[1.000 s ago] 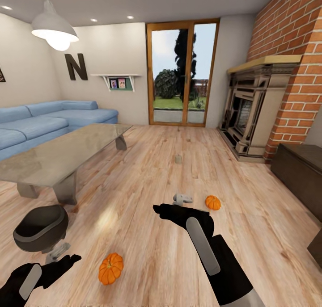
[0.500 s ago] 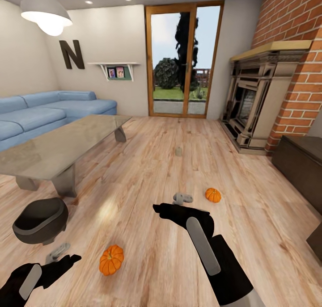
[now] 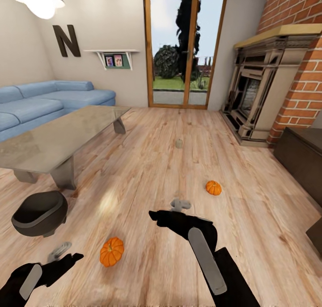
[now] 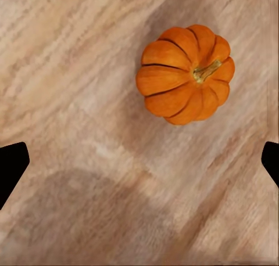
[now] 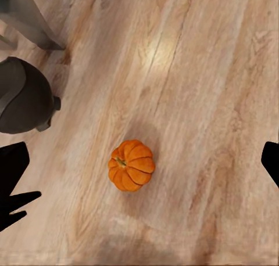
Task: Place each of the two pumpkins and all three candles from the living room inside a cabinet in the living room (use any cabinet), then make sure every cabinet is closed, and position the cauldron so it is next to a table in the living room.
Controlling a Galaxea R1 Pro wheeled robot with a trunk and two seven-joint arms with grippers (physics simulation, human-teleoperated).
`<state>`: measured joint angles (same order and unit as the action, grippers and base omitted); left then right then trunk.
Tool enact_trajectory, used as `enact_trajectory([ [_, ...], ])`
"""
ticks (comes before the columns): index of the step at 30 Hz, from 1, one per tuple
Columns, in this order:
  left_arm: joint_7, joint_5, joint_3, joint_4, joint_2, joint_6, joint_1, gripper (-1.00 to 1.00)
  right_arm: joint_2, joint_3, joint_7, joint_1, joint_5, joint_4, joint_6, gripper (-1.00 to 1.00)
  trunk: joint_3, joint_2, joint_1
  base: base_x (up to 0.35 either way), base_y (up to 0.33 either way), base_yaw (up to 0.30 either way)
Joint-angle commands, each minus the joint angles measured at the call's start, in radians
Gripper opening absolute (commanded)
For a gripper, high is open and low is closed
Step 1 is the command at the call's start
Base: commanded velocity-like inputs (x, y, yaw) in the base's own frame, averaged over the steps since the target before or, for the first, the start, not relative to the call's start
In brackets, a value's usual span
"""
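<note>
Pumpkins on the wood floor (image 3: 147, 164) — larger pumpkin (image 3: 111, 251) just right of the left gripper (image 3: 59, 252), near the cauldron (image 3: 39, 213); smaller pumpkin (image 3: 213, 187) beyond the right gripper (image 3: 180, 204), toward the cabinet (image 3: 300, 157). Candle (image 3: 179, 143) farther off, right of the glass table (image 3: 58, 137). Both grippers spread wide, holding nothing.

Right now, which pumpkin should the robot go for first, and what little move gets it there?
Probably the near pumpkin. It lies on the wood floor just ahead of the left gripper, whose fingers look spread with nothing between them. In the left wrist view the pumpkin sits off to one side, so a small shift to centre it, then lowering, seems the best next move.
</note>
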<state>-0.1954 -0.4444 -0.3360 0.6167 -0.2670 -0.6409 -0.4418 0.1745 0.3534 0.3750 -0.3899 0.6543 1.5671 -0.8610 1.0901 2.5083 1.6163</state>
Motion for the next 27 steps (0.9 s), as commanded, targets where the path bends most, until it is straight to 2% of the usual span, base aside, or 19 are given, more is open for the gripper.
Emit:
enact_trajectory([
  [1,-0.029,0.001,0.001,0.000,0.000,0.000,0.000,1.00,0.000,0.010,-0.010,0.022,0.004,0.009,-0.010,1.00,0.004,0.000,0.000,0.000,0.000,0.000],
  [6,-0.120,0.001,0.003,0.000,-0.006,-0.004,0.000,1.00,0.000,0.026,-0.073,0.056,0.013,0.021,-0.025,1.00,0.023,0.001,0.003,0.000,0.000,0.000],
  [9,-0.151,0.001,0.002,0.001,-0.009,-0.005,-0.001,1.00,0.000,0.021,-0.122,0.062,0.014,0.023,-0.024,1.00,0.035,0.002,0.004,0.000,0.000,0.000],
  [17,-0.175,0.000,0.000,0.015,-0.010,0.002,-0.009,1.00,0.000,-0.057,-0.267,0.066,0.013,0.024,-0.021,1.00,0.066,0.004,0.008,0.000,0.000,0.000],
  [23,-0.176,0.001,0.000,0.017,-0.005,0.004,-0.012,1.00,0.000,-0.166,-0.377,0.067,0.013,0.023,-0.027,1.00,0.089,0.005,0.010,0.000,0.000,0.000],
  [25,-0.176,0.001,0.000,0.017,-0.005,0.004,-0.012,1.00,-0.010,-0.219,-0.423,0.068,0.013,0.023,-0.028,1.00,0.097,0.006,0.011,0.000,0.000,0.000],
  [27,-0.176,0.001,0.000,0.017,-0.005,0.005,-0.012,1.00,-0.036,-0.302,-0.508,0.068,0.014,0.022,-0.028,1.00,0.104,0.006,0.012,0.000,0.000,0.000],
])
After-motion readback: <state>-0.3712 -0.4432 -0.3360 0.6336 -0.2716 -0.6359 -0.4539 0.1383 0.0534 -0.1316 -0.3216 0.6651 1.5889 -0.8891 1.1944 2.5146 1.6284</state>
